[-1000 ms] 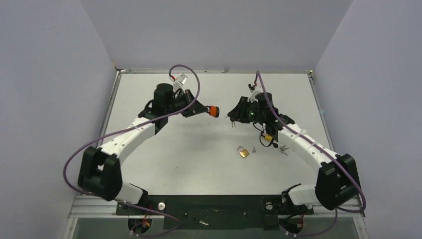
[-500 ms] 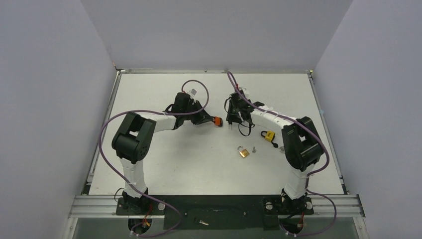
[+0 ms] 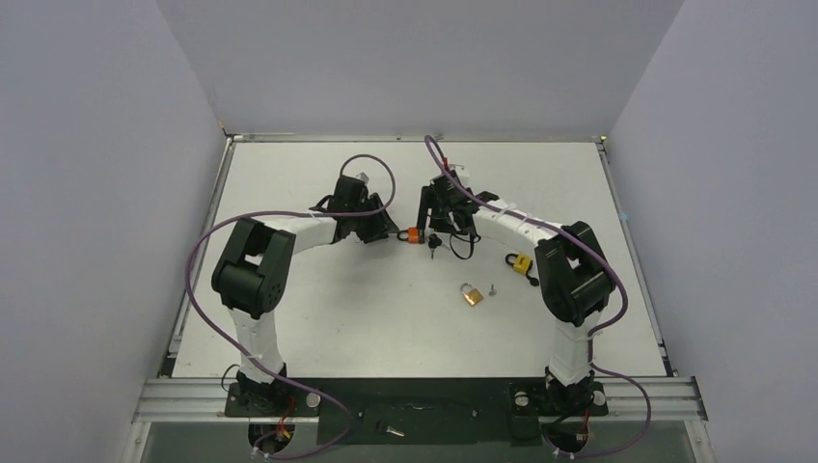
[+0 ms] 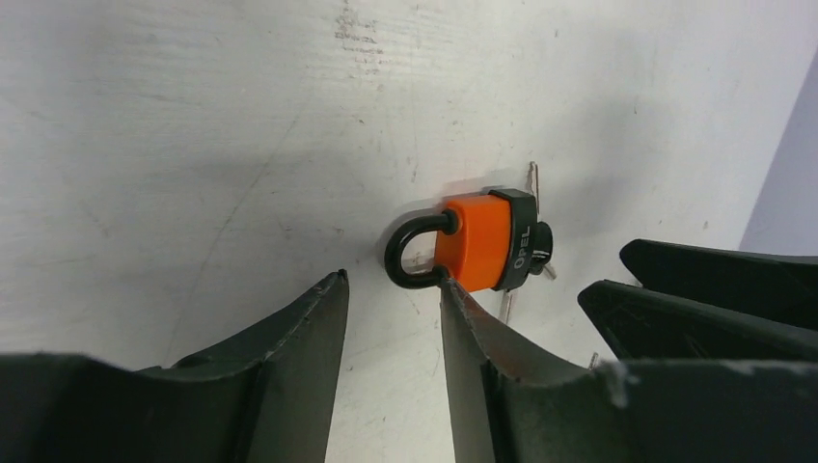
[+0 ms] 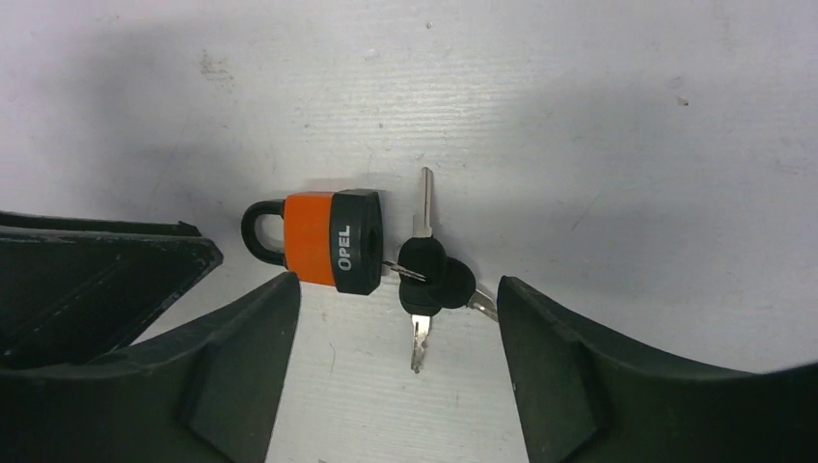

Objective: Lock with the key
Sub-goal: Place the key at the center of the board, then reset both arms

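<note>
orange padlock [image 3: 413,235] lies flat on the table [image 3: 318,309], just toward 12 o'clock from centre, between the two wrists. left gripper [image 4: 391,286] is parted a modest way and empty, one fingertip [image 4: 451,292] right at the shackle; contact, can't tell. right gripper [image 5: 397,283] is spread wide, gripping nothing, with the lock and its black-headed keys [image 5: 429,272] lying in the gap, the bunch at 3 o'clock of the lock against its base. a brass padlock [image 3: 472,294] and a yellow padlock [image 3: 521,262] lie toward 4 o'clock.
</note>
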`<state>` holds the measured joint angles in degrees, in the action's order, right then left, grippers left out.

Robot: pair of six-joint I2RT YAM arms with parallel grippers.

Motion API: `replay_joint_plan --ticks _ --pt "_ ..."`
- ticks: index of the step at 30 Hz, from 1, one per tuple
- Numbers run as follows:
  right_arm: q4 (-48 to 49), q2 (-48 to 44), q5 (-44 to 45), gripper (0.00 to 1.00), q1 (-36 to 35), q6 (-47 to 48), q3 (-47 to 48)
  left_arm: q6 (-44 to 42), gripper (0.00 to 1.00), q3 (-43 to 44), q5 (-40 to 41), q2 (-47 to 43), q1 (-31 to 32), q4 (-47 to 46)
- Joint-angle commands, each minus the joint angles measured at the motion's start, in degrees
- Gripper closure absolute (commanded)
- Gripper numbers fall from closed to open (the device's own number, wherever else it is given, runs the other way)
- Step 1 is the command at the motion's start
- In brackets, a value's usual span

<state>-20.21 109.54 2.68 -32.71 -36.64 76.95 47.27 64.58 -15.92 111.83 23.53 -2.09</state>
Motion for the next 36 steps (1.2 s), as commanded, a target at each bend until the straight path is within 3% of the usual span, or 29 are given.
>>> replay_joint_plan --ticks 1,8,13,19,26,36 --pt "0.15 -1.35 1.17 0.26 0.05 0.44 3.41 -5.91 0.62 6.22 8.45 -8.07 -0.03 10.53" --pt "-1.60 -10.74 2.52 0.18 0.41 0.13 0.90 -13.91 0.56 11.79 20.54 -21.00 5.41 24.75" --pt "-0.99 -23.60 5.42 0.15 0.36 -0.93 -5.64 -18.90 0.52 15.61 28.19 -28.91 11.28 32.25" --pt "-0.42 -38.04 9.11 0.13 0.09 -0.95 -10.15 -21.96 0.51 21.33 29.60 -33.76 12.94 40.49" --pt "0.14 -49.09 11.57 0.10 0.16 -0.54 -14.02 -24.46 0.50 20.20 31.74 -38.13 12.87 41.45" --pt "0.84 -49.88 11.85 0.09 0.21 -0.80 -14.28 -25.91 0.49 18.93 32.54 -39.28 12.81 39.73"
